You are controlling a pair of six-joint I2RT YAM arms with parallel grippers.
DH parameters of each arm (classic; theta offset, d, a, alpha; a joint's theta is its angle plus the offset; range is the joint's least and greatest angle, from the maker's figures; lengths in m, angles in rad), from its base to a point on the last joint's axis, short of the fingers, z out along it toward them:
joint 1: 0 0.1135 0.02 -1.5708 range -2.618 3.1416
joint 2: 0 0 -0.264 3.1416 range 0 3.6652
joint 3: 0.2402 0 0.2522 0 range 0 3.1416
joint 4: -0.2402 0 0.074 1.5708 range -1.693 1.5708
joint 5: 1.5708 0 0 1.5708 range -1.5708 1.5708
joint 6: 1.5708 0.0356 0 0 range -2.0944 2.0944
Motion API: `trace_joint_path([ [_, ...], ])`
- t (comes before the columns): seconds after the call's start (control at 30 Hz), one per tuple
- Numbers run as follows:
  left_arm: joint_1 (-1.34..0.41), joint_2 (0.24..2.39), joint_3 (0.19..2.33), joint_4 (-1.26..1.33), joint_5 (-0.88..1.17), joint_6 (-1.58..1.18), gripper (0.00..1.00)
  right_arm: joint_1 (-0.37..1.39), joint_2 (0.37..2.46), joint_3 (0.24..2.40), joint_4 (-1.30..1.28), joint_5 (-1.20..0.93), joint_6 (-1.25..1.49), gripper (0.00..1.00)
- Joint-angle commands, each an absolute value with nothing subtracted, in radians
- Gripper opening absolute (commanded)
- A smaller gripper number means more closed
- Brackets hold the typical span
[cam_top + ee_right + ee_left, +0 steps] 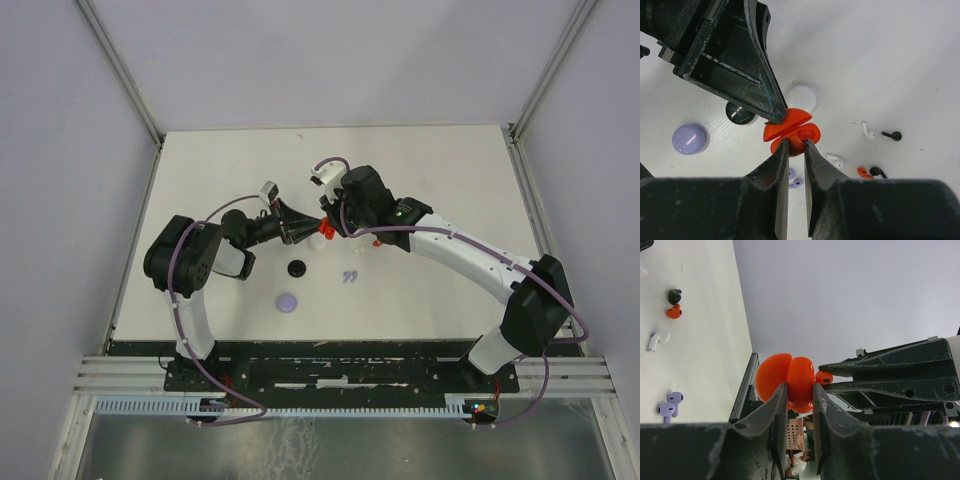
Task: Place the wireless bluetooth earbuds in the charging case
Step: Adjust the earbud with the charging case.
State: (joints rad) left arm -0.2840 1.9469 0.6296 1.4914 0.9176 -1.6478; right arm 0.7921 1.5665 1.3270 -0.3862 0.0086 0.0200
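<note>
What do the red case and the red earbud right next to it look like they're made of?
Red case: probably hard plastic, smooth and semi-glossy; soft highlights cross its rounded shells. Red earbud: likely the same plastic, with a slight sheen, though little of it shows.

Top cam: soft, even overhead light, white surface bright, shadows on it faint n short. Walls flat pale grey, evenly lit. Left wrist feed: left gripper right at the lens, its fingers dark, scuffs readable, bottom edge mushy. Red case and red earbud sharp, saturated, slight sheen. Right wrist: surface nearly blown white, bg crisp, I see only weak shadows there.
</note>
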Motion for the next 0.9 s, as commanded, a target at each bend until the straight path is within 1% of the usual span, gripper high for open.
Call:
trace_joint_path([
  [0.0,-0.289,1.895,0.653,1.578,0.914,-1.677,0.03,0.798,1.564,1.328,-0.364,0.025,0.008,0.14],
  [0.6,-0.29,1.883,0.656,1.577,0.91,-1.682,0.03,0.8,1.572,1.324,-0.367,0.023,0.005,0.15],
  [0.73,-0.29,1.884,0.659,1.578,0.907,-1.684,0.03,0.8,1.571,1.322,-0.368,0.019,0.005,0.18],
  [0.87,-0.289,1.884,0.663,1.577,0.904,-1.686,0.03,0.801,1.57,1.321,-0.37,0.013,0.006,0.26],
])
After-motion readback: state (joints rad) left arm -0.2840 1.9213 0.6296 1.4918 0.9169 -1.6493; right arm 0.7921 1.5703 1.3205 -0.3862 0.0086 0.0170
